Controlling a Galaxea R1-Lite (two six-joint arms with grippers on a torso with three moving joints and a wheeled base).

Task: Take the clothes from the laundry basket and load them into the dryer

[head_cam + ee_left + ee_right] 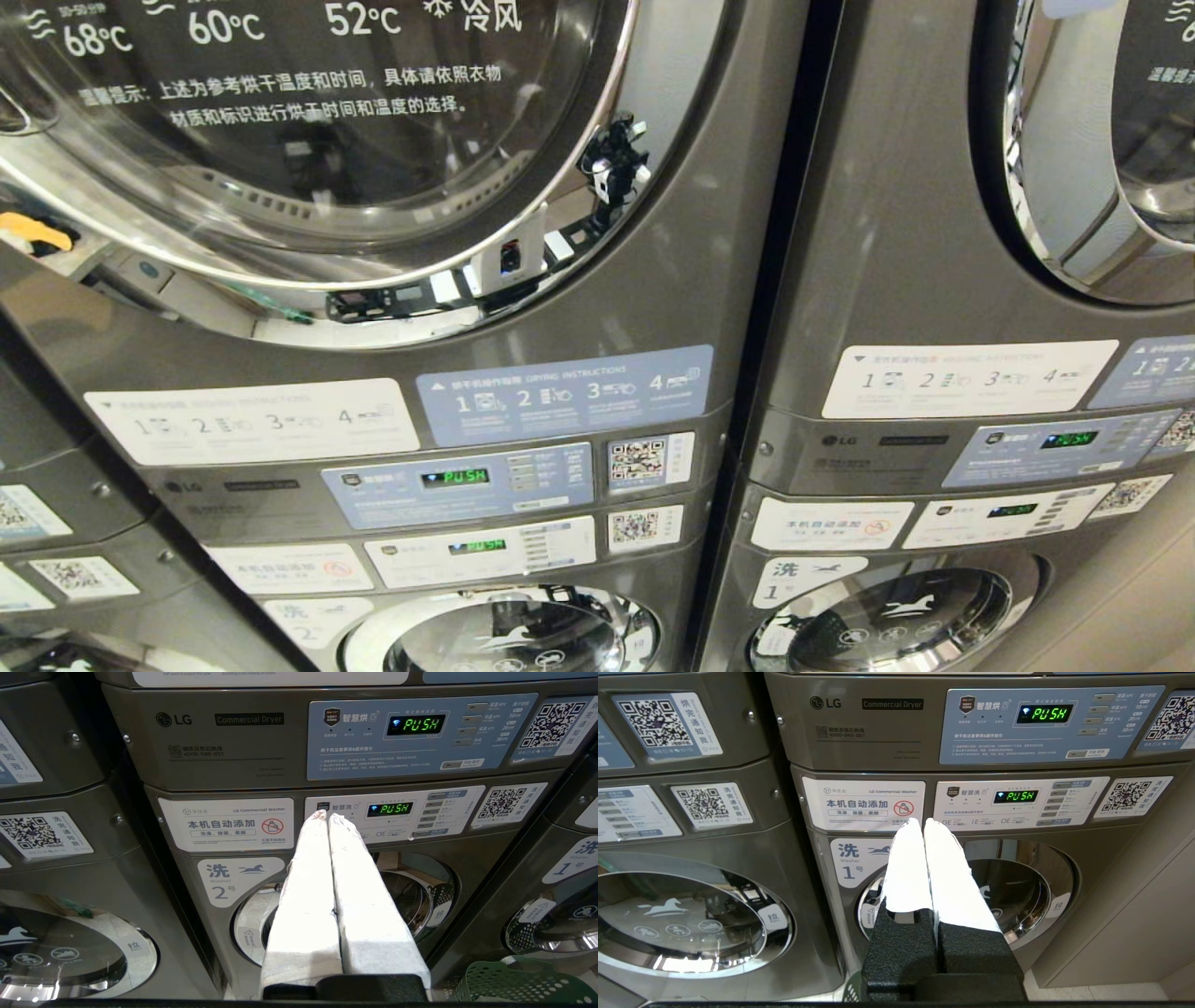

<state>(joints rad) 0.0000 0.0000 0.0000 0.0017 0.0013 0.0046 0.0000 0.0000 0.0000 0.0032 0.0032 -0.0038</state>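
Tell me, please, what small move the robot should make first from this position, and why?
Probably reach the left gripper down toward the laundry basket, seen low beside the machines in the left wrist view. Both grippers, the right gripper too, are shut and empty, and no clothes are held yet.

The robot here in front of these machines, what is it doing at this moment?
Nothing is being handled yet. The robot faces stacked washers and dryers. The left gripper and the right gripper are both shut and empty, each pointing at a washer front. The green laundry basket sits low beside the washer marked 2; I cannot see clothes in it. The dryer door above looks closed, so loading has not begun.
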